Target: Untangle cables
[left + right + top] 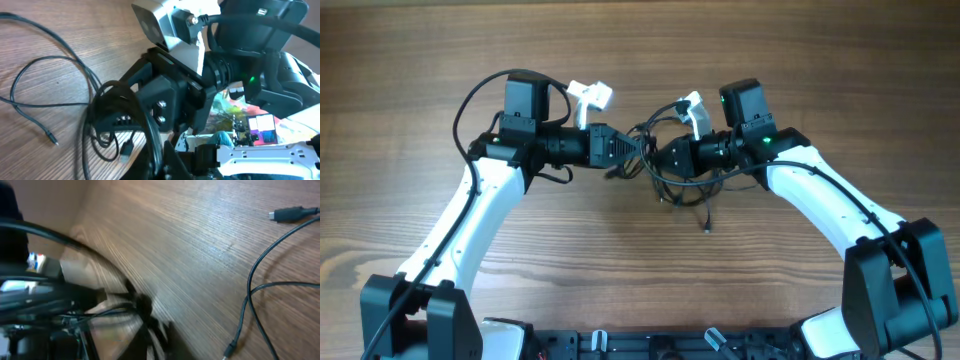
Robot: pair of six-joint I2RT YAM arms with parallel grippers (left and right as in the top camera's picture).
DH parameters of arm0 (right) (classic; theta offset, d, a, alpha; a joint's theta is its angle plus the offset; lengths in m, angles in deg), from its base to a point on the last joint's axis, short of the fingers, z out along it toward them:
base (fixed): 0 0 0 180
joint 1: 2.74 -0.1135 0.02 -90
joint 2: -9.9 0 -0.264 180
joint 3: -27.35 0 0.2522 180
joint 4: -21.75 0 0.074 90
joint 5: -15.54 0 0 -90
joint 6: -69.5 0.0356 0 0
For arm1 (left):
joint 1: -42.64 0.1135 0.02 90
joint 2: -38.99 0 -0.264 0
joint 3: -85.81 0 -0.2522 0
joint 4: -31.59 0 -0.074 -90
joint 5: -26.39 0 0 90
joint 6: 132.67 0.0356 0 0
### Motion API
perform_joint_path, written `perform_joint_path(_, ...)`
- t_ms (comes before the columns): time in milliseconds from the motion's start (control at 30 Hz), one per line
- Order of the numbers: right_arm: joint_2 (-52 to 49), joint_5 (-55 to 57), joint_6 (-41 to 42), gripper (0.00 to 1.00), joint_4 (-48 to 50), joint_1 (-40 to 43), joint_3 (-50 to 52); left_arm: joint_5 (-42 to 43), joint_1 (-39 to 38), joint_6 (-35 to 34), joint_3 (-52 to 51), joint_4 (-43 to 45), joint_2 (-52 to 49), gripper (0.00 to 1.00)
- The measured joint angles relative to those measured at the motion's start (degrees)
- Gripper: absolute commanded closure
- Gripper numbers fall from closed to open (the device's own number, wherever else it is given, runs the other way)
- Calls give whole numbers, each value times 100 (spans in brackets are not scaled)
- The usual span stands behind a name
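Note:
The cables (680,185) are thin black cords in a tangled bundle at the table's middle, and one plug end (707,230) trails toward the front. My left gripper (638,150) and right gripper (655,160) meet tip to tip over the bundle. In the left wrist view, my left gripper (167,165) is shut on a cable strand (150,135) that arcs up to the other gripper's black body (165,100). In the blurred right wrist view, my right gripper (150,335) is shut on taut cable strands (110,311). Loose cable loops (250,295) lie on the wood beside it.
A flat plug (126,148) and a thin jack plug (50,136) lie on the wood near the bundle. Another plug (292,213) and a jack end (229,350) rest on the table. White wrist cameras (592,97) stick up above both grippers.

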Motion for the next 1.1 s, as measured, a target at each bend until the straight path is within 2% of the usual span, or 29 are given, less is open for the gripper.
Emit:
perform_joint_path(33,0,15,66,96,-4,0,0,61,-7,2,0,0,0,55)
perform_joint_path(67,0,15,105,96,0,0,0,74,-9,0,0,-2,0,28)
perform_joint_path(200,0,98,168,96,-133,0,0,-511,-9,0,0,-227,0,31)
perform_joint_path(333,0,184,166,96,-221,0,0,-1250,-9,2,4,-546,2,31)
perform_joint_path(367,0,186,166,96,-221,0,0,-1344,-9,0,4,-564,2,28)
perform_joint_path(433,0,188,166,96,-221,0,0,-1340,-9,0,4,-555,2,24)
perform_joint_path(533,0,188,166,96,-223,0,0,-1095,-9,0,4,-431,0,24)
perform_joint_path(633,0,188,166,96,-223,0,0,-798,-11,4,4,-363,2,32)
perform_joint_path(733,0,188,166,96,-221,0,0,-804,-42,28,4,-343,0,33)
perform_joint_path(1000,0,205,166,96,-223,0,0,-1484,-955,42,0,66,-44,30)
perform_joint_path(1033,0,205,166,96,-225,0,0,-1714,-1069,42,0,61,-44,32)
perform_joint_path(1100,0,205,166,96,-225,0,0,-2173,-1314,42,0,61,-44,42)
